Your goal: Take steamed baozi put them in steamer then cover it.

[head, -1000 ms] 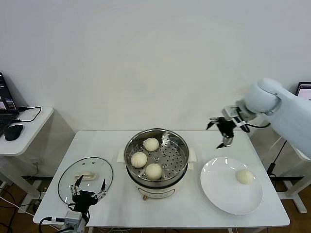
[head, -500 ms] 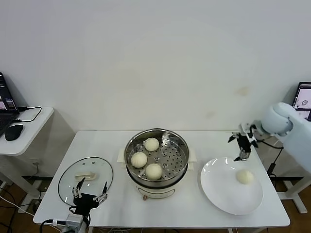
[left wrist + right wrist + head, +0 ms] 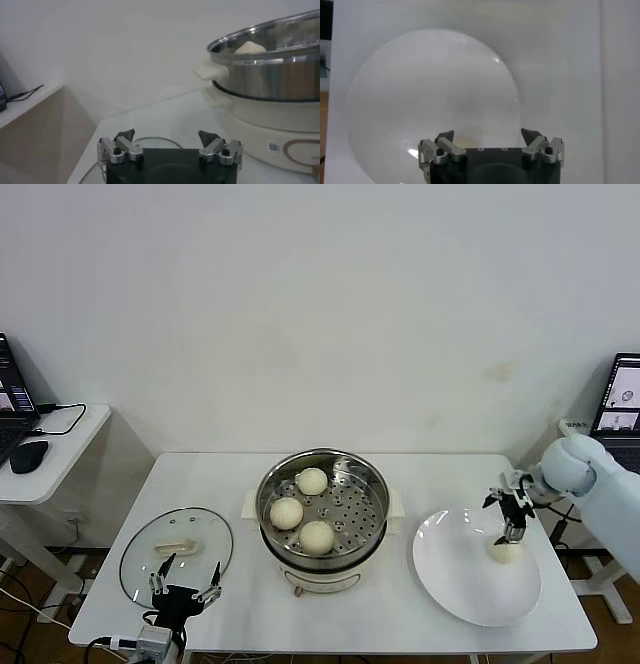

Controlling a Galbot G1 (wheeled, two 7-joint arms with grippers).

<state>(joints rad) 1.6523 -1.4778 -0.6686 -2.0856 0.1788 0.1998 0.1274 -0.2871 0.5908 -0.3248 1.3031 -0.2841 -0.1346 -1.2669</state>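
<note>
While poised just above the last bun (image 3: 505,550) on the white plate (image 3: 460,584), right gripper (image 3: 511,520) spread wide, holding nothing, pointing down over the plate's far right part. From the right wrist view, right gripper (image 3: 491,141) over the plate (image 3: 420,100), with the bun only a pale patch between and below the fingertips (image 3: 445,136). Not touching the bun as far as can be told.

Near the middle of the white surface (image 3: 420,474), the steamer (image 3: 323,504), uncovered, shiny pot on its cream base, with three steamed baozi on the perforated tray: one at the far side (image 3: 312,481), one toward the left (image 3: 286,512), one at the near side (image 3: 316,537). Seen from the left wrist, steamer (image 3: 270,85) with one bun top (image 3: 250,47) showing above the rim.

To the steamer's left, the cover (image 3: 176,546) lying flat on the surface, cream handle up, apart from the pot.

At the near left edge, left gripper (image 3: 183,577) parked, jaws apart and empty, just at the cover's near rim; in its own wrist view (image 3: 168,144) low over the glass.
</note>
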